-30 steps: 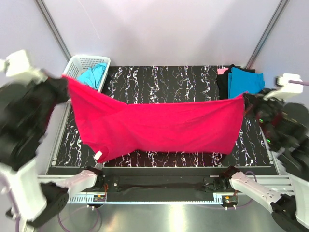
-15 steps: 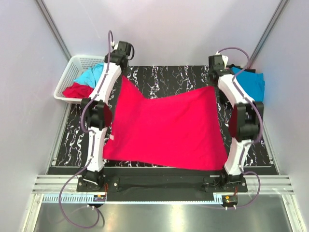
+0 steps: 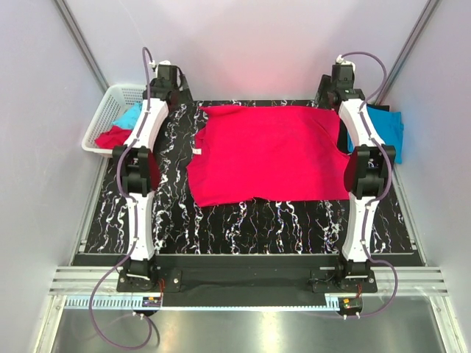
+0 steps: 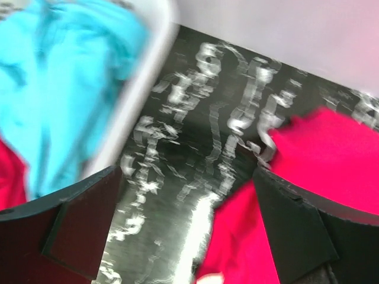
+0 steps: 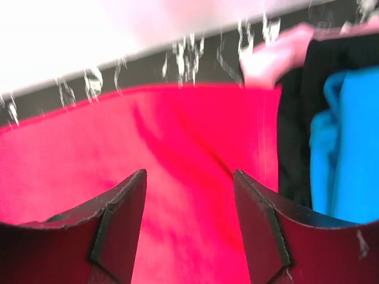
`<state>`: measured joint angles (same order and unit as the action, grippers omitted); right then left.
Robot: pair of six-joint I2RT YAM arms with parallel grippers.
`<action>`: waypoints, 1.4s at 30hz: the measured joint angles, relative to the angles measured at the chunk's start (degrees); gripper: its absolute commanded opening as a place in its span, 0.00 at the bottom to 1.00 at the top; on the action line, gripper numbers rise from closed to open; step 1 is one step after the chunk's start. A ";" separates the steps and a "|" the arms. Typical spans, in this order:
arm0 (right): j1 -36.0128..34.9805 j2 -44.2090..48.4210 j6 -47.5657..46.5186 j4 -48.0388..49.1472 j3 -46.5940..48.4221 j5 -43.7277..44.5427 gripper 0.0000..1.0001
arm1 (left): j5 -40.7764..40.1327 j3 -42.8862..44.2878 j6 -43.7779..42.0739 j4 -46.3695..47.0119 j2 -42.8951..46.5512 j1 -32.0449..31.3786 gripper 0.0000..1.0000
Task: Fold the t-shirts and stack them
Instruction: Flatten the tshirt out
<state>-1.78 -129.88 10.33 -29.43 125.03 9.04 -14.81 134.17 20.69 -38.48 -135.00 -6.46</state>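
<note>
A red t-shirt (image 3: 272, 151) lies spread flat on the far half of the black, white-veined worktop (image 3: 243, 220). Its far edge runs close to the back of the worktop and its near hem is a little wavy, with a small white label (image 3: 197, 152) showing at its left edge. Both arms reach straight out to the back, one along each side of the shirt. The left hand (image 4: 186, 177) hangs with its two fingers (image 4: 83, 225) set wide apart and holding nothing. Bare worktop shows between them, and a corner of the red cloth lies just beside the right-hand finger. The right hand (image 5: 189, 174) is also spread wide and empty, and it hovers over the shirt's far right corner with red cloth filling the gap between its fingers. Neither hand touches the cloth. At the far left corner stands a white basket (image 3: 118, 94), just beside the left arm. It holds a crumpled turquoise shirt (image 3: 132, 116) and a crumpled red shirt (image 3: 110, 137). At the far right, beyond the right arm, a folded turquoise shirt (image 3: 386, 129) lies on top of black cloth (image 5: 296, 118). A bit of pale pink cloth (image 5: 272, 53) shows at the far end of that pile, close to the spread shirt's corner.
</note>
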 measured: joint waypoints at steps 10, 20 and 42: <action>-0.09 20.94 2.86 1.11 -28.37 -1.73 0.67 | 5.44 -18.27 -0.66 0.11 16.26 -6.67 0.99; -3.17 50.88 12.66 -0.46 -53.68 -6.05 0.65 | 14.01 -58.49 11.37 1.51 46.58 -10.12 0.99; -5.90 28.46 11.98 -5.62 -57.02 -10.34 0.63 | 18.25 -55.80 19.74 7.69 23.12 -18.45 0.99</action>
<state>-7.68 -101.43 22.31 -35.05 68.01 -1.30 3.44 78.37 40.42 -30.79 -111.87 -24.91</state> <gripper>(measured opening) 0.640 0.985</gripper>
